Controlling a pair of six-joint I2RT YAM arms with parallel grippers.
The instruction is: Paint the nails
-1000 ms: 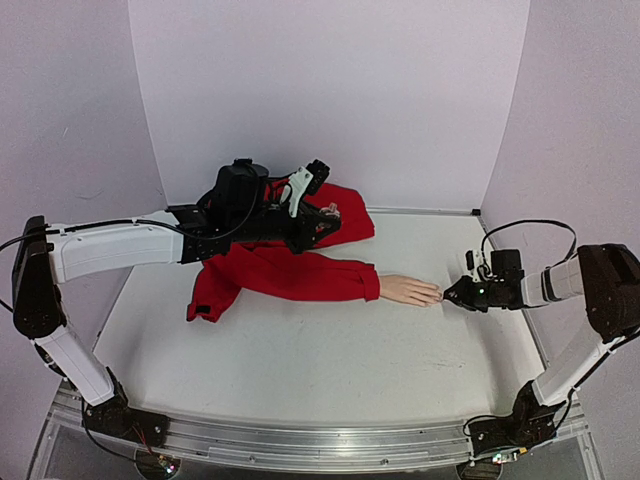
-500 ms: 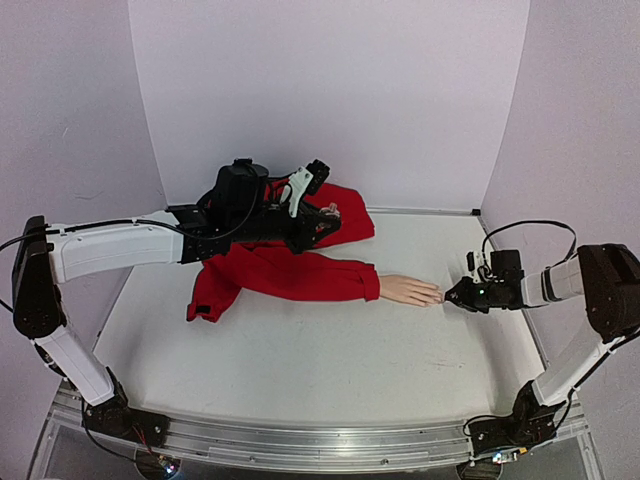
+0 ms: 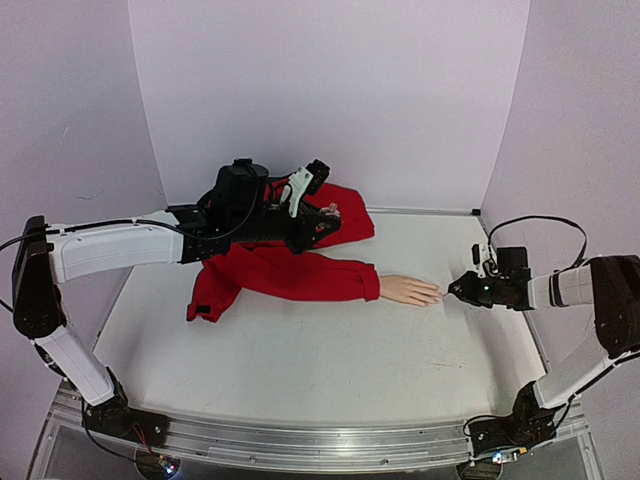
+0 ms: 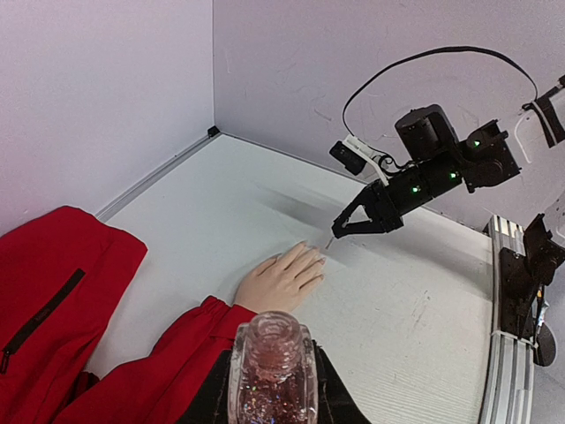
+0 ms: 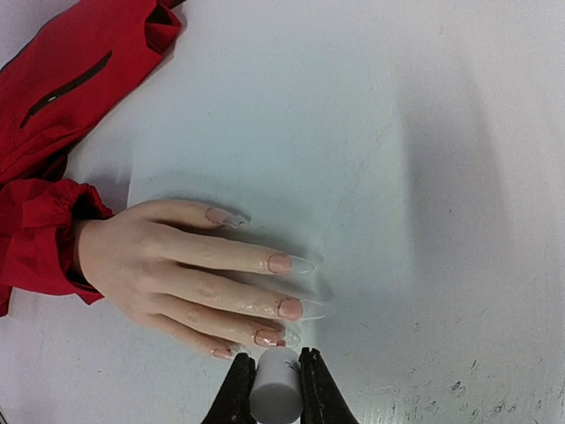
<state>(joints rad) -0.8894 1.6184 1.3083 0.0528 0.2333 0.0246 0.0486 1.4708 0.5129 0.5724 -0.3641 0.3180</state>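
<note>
Right end effector (image 3: 453, 291) retreated, clamping cap (image 5: 276, 395).

There are two robot arms, the left arm (image 3: 110, 250) and the right arm (image 3: 565, 288). There is one doll hand (image 5: 150, 256), and five nails (image 5: 281, 263) show on it. There is one red jacket (image 3: 280, 270), one glitter bottle (image 4: 269, 367) and one small white cap (image 5: 275, 393).

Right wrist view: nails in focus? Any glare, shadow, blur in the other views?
Right wrist: nails sharp, slight sheen on the mannequin hand, soft shadow band across the table; white cap in the right end effector very close, cropped. Left wrist: glitter bottle very close, cut off at the bottom. Top external: even light, nails too small to resolve.
</note>
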